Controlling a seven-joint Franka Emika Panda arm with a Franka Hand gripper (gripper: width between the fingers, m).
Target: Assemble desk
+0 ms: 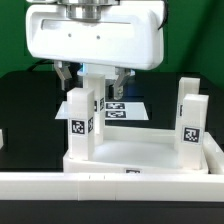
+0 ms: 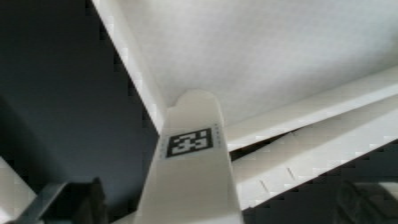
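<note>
The white desk top (image 1: 140,152) lies flat behind the low border wall, its raised rim facing up. One white tagged leg (image 1: 82,120) stands upright in its corner socket on the exterior view's left. A second leg (image 1: 191,118) stands upright at the right corner. My gripper (image 1: 93,80) hangs just above the left leg, its fingers (image 1: 68,76) spread wider than the leg's top. In the wrist view this leg (image 2: 192,150) runs up between the jaws, and a gap shows beside the dark finger (image 2: 71,205). The desk top (image 2: 267,50) lies beyond it.
The low white border wall (image 1: 100,186) runs along the front. The marker board (image 1: 122,108) lies on the black table behind the desk top. A small white part shows at the exterior view's left edge (image 1: 2,140).
</note>
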